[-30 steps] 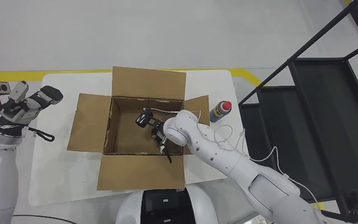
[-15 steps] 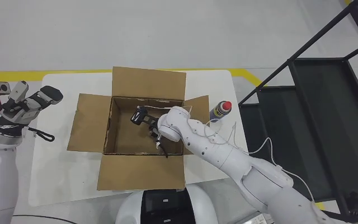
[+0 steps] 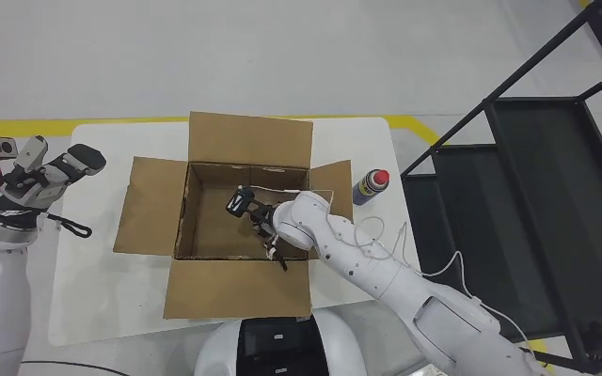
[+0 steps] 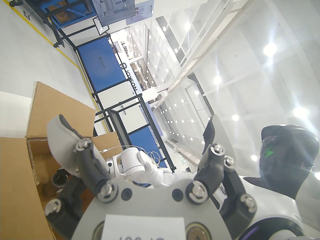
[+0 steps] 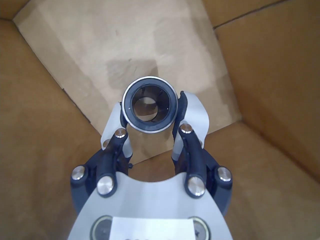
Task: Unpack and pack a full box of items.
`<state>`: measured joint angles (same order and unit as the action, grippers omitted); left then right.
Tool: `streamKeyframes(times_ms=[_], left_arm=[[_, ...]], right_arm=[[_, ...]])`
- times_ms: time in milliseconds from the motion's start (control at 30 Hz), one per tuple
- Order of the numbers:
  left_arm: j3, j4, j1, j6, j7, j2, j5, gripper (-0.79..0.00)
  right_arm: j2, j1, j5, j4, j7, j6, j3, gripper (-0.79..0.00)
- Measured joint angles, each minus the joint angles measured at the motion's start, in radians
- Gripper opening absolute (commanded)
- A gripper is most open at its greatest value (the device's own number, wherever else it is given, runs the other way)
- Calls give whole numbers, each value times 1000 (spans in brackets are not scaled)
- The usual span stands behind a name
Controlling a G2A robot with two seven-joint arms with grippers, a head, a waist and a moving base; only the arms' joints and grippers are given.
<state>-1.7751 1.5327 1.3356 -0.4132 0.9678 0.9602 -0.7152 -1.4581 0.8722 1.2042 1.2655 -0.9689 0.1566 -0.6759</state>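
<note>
Clamping a short black tube [image 5: 127, 108] with a shiny metal rim, the right pincer [image 5: 150, 103] hangs inside the cardboard box [image 3: 249, 141]; the tube's axis points to the box floor. Left pincer [image 4: 133, 126], fingers apart, is outside the box.

You get bright, even overhead light on the white table [image 3: 94, 282], and the shadows there are soft. The cardboard box [image 3: 249, 139] is dimmer inside; in the right wrist view the black tube [image 5: 150, 104] throws a soft shadow on its floor. Ceiling lamps [image 4: 270, 49] flare in the left wrist view, where the white roof beams [image 4: 200, 49] bow toward the edges.
</note>
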Motion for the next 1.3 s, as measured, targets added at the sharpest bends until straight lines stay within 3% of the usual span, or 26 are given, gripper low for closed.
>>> streamKeyframes(times_ms=[300,533,567,600,633,667,700,1067,1300], left_arm=[[0,0,0,0,0,0,0,0],[0,0,0,0,0,0,0,0],[0,0,0,0,0,0,0,0],[0,0,0,0,0,0,0,0],[0,0,0,0,0,0,0,0],[0,0,0,0,0,0,0,0],[0,0,0,0,0,0,0,0],[0,0,0,0,0,0,0,0],[0,0,0,0,0,0,0,0]], right_arm=[[18,50,28,86,-29,16,-43,0],[8,25,8,29,-35,46,-41,0],[6,20,5,20,-33,49,-37,-58],[3,15,2,11,-30,52,-34,-397],[0,9,0,0,-26,53,-30,-545],[-2,4,-1,-8,-24,54,-27,-628],[-5,0,-1,-16,-24,55,-25,-785],[-18,-14,-20,-34,-71,69,-15,-785],[8,41,25,126,-62,106,-62,-785]])
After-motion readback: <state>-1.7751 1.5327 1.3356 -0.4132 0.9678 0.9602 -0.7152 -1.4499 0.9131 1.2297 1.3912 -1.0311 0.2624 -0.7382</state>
